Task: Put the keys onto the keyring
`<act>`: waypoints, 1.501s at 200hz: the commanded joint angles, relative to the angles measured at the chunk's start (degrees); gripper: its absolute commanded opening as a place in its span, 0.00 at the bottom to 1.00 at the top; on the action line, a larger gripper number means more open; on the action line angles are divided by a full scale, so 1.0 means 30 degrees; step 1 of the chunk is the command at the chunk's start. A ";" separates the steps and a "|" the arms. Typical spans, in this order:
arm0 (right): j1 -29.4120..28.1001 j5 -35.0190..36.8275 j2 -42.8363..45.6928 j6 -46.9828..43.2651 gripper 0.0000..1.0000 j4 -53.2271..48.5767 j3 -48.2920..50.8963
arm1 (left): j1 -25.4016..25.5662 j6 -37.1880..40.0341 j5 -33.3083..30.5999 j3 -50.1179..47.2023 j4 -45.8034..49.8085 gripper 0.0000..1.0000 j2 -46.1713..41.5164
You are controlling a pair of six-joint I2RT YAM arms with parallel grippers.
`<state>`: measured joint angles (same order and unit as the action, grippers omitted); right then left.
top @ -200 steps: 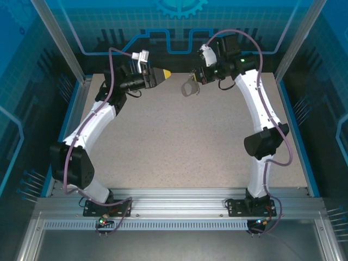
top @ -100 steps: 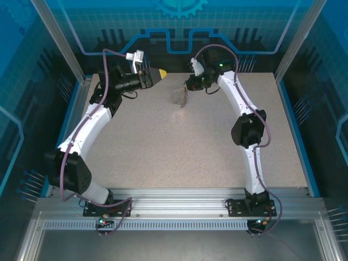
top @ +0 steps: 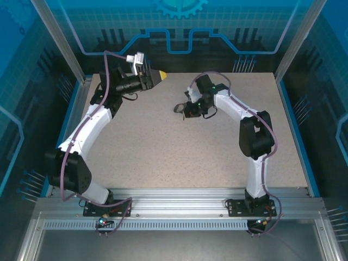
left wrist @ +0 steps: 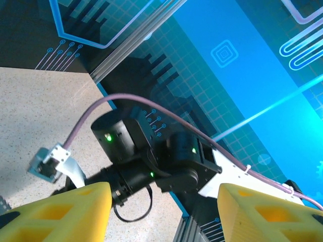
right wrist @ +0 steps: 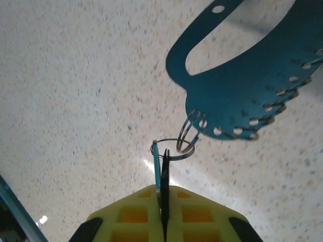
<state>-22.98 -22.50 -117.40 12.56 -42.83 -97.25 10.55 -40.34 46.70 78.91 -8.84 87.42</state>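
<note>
Right arm has swung down toward mid-table. Right gripper [right wrist: 162,194] is clamped tight on the keys [right wrist: 164,171], with the keyring [right wrist: 242,96] linked on just ahead. Left gripper [left wrist: 161,217] is parted and empty.

You find the keyring [right wrist: 237,96], a flat blue-grey oval loop edged with small silvery rings [right wrist: 187,132], over the table [right wrist: 75,75]. Two linked rings join it to the keys [right wrist: 163,174], thin and edge-on.

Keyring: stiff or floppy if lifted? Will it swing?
Probably stiff: the keyring is a thin flat plate holding an oval outline. Likely light, thin and punched with holes. It would probably swing, since only two loose wire rings link it to the keys clamped in the right gripper.
</note>
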 commanded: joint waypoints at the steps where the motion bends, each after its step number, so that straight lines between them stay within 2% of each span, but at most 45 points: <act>1: -0.0519 0.0247 0.1217 0.1027 0.00 0.1806 0.2000 | -0.0205 0.0145 -0.0102 -0.0525 -0.0099 0.59 -0.0699; 36: -0.1048 0.0526 0.1791 0.1946 0.00 0.3045 0.4756 | -0.0203 0.0077 -0.0075 -0.1082 -0.0145 0.59 -0.0984; 90: -0.1986 0.0600 0.1953 0.2632 0.00 0.3805 0.6921 | -0.0205 0.0057 -0.0096 -0.1697 -0.0173 0.59 -0.1464; 103: -0.2193 0.0557 0.2132 0.2662 0.04 0.3790 0.7243 | -0.0203 0.0057 -0.0076 -0.1879 -0.0181 0.59 -0.1629; 113: -0.2362 0.0424 0.2397 0.2674 0.12 0.3731 0.7516 | -0.0205 0.0030 -0.0066 -0.2050 -0.0188 0.59 -0.1733; 128: -0.2507 0.0109 0.3105 0.2694 0.31 0.3673 0.8091 | -0.0205 -0.0029 -0.0064 -0.2276 -0.0237 0.60 -0.1957; 151: -0.2372 -0.0175 0.5594 0.2801 0.51 0.3276 0.8962 | -0.0205 0.0026 -0.0068 -0.2618 -0.0155 0.64 -0.2461; 162: -0.2023 -0.0486 0.7037 0.2773 0.72 0.2948 0.9096 | -0.0205 0.0098 -0.0157 -0.2771 0.0007 0.68 -0.2813; 170: -0.1686 -0.0482 0.7925 0.2716 0.83 0.2468 0.8976 | -0.0197 0.0248 -0.0354 -0.2899 0.0248 0.73 -0.3141; 177: -0.1354 -0.0512 0.8650 0.2620 0.87 0.2051 0.8799 | -0.0205 0.0435 -0.0569 -0.2990 0.0471 0.77 -0.3426; 180: -0.1167 -0.0561 0.8931 0.2572 0.93 0.1938 0.8716 | -0.0205 0.0478 -0.0647 -0.3047 0.0572 0.79 -0.3571; 192: -0.0497 -0.0589 0.9995 0.2502 1.00 0.1458 0.8423 | -0.0205 0.0818 -0.1016 -0.3252 0.0991 0.98 -0.4113; 206: 0.0348 -0.0466 1.1108 0.2505 1.00 0.1095 0.8064 | -0.0205 0.1617 -0.1768 -0.3275 0.2261 0.99 -0.4750; 225: 0.1504 0.0573 1.2667 0.2693 1.00 0.1249 0.7989 | -0.0205 0.2864 -0.4381 -0.4339 0.3180 0.99 -0.6309; 263: 0.4111 0.4075 1.4666 0.3366 1.00 0.2905 0.9192 | -0.0175 0.6911 -1.3306 -0.9968 0.0709 0.99 -1.1332; 274: 0.4478 0.5587 1.5071 0.3475 1.00 0.4051 1.0145 | -0.0175 0.8136 -1.5909 -1.1246 0.0592 0.99 -1.2578; 289: 0.4800 0.7904 1.5969 0.3411 1.00 0.6445 1.2051 | -0.0205 1.0133 -1.7860 -1.2267 0.1522 0.99 -1.3667; 300: 0.4890 0.9592 1.6755 0.3272 1.00 0.8548 1.3715 | -0.0256 1.0467 -1.9325 -1.3139 0.1962 0.99 -1.4146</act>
<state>-9.23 -6.96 -70.37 22.00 -28.56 -64.47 10.31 -18.96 5.82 43.77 -4.14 47.79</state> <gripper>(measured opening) 0.997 0.987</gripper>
